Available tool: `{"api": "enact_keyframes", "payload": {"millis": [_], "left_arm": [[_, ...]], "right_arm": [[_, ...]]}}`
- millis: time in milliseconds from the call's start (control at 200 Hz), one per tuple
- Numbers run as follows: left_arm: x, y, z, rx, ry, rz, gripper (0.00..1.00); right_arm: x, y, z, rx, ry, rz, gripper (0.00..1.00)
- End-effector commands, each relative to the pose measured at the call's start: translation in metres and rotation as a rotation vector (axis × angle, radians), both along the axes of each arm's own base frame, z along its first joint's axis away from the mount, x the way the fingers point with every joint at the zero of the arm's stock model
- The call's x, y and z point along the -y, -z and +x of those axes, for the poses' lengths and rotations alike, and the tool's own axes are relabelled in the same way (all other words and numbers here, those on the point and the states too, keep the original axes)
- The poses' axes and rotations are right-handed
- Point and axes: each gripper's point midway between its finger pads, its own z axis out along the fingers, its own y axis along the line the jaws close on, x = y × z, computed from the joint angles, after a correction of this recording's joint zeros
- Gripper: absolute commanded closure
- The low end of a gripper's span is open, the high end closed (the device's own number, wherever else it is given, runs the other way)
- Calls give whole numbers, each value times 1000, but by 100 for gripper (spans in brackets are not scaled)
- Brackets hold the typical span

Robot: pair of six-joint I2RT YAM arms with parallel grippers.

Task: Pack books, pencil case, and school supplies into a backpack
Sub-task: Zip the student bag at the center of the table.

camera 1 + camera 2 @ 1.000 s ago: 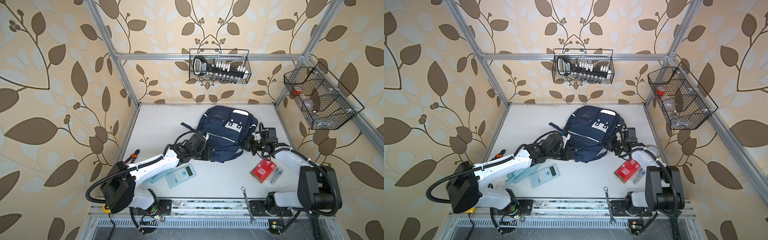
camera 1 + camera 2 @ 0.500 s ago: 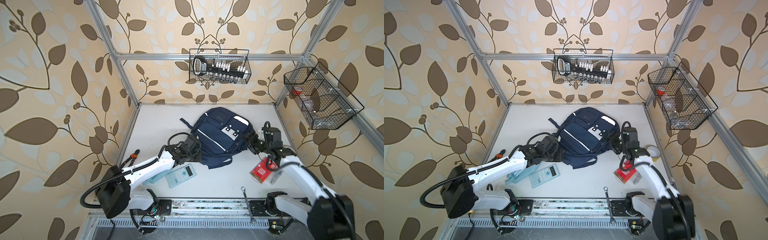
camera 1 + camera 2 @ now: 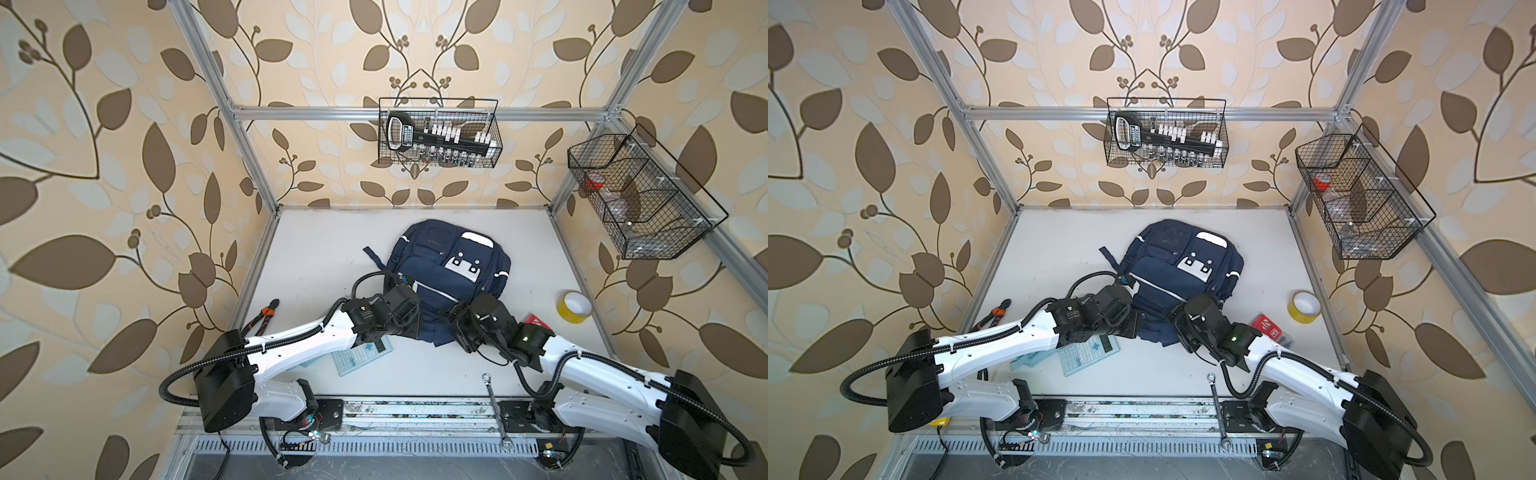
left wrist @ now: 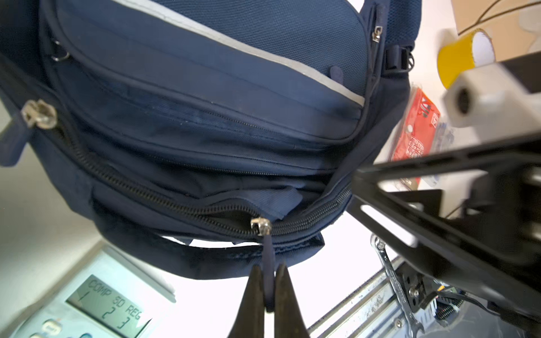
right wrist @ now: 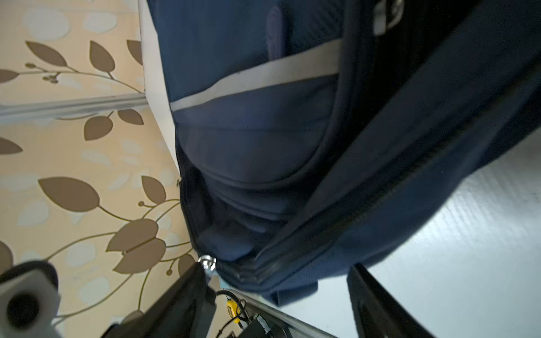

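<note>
The navy backpack (image 3: 449, 270) (image 3: 1179, 266) lies flat mid-table, its zippered end toward the arms. My left gripper (image 4: 268, 272) (image 3: 411, 326) is shut on the dark zipper pull (image 4: 268, 254), which hangs from the metal slider (image 4: 261, 226). My right gripper (image 5: 278, 276) (image 3: 459, 330) is open, its jaws straddling the backpack's near edge (image 5: 263, 272). The pale blue calculator (image 3: 363, 353) (image 4: 87, 304) lies under the left wrist. The pencil case (image 3: 1025, 360) peeks out from beneath the left arm. The clear box with a red label (image 3: 536, 320) (image 4: 415, 131) sits behind the right wrist. The books are out of view.
Orange-handled pliers (image 3: 262, 318) lie by the left frame rail. A yellow tape roll (image 3: 574, 306) stands at the right edge. A wrench (image 3: 494, 409) lies across the front rail. Wire baskets hang on the back wall (image 3: 438, 133) and the right wall (image 3: 640, 195).
My right gripper let go, opened, and swung from the backpack's right side to its near edge. The backpack turned and shifted. The left gripper stayed shut on the zipper pull.
</note>
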Motion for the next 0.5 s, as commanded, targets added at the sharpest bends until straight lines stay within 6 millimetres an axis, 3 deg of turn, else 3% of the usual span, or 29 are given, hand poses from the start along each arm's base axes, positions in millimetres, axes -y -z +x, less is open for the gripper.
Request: {"api": "enact_keyframes", "payload": {"millis": [0,65,135,220,310,495], "left_arm": [[20,-49,9,110,2,-114,100],[20,-47,6,104,7,-106,100],[16,-44,4,103,4,-100,100],[5,-42,8,122,-30,-57,100],[-18,-37,19,142,-96,60,100],[-96,-8,50,66,-327,259,100]], "right_arm": [[3,5,16,19,107,15,29],[7,3,25,41,122,-15,33],[14,11,33,21,130,-33,50],[28,25,38,-18,142,-43,100],[46,30,41,-12,155,-62,100],[106,27,45,26,231,-102,100]]}}
